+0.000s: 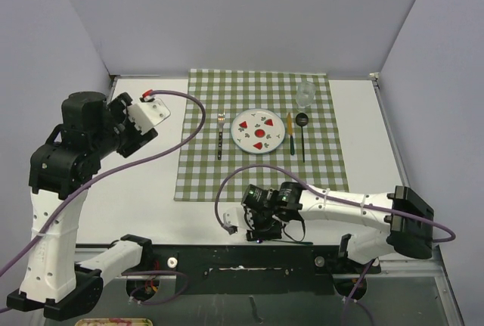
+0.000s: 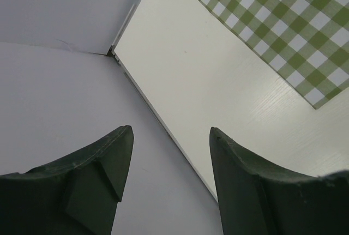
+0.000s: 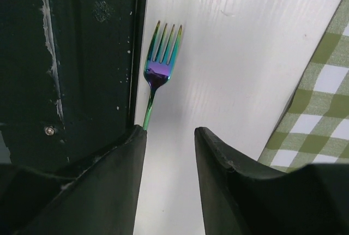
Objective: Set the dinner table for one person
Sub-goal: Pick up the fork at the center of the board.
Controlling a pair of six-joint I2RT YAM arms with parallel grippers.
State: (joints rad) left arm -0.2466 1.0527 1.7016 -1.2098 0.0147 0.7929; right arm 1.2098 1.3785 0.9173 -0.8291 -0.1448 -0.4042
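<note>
A flat white bench (image 1: 136,182) with metal-railed edges carries a green-and-white checked cloth (image 1: 204,175) spread from its far edge toward the middle. On the cloth lie a dark-handled fork (image 1: 220,137), a round white plate (image 1: 261,150) dotted with red and green, a dark spoon (image 1: 302,135) and a clear tumbler (image 1: 305,93). The left gripper (image 2: 169,137) hangs near the bench's far left corner, its dark wedge-shaped jaws spread around nothing. The right gripper (image 3: 169,134) sits low at the near edge, jaws spread. Beside it, a glossy iridescent fork (image 3: 161,55) lies flat along the black rail.
</note>
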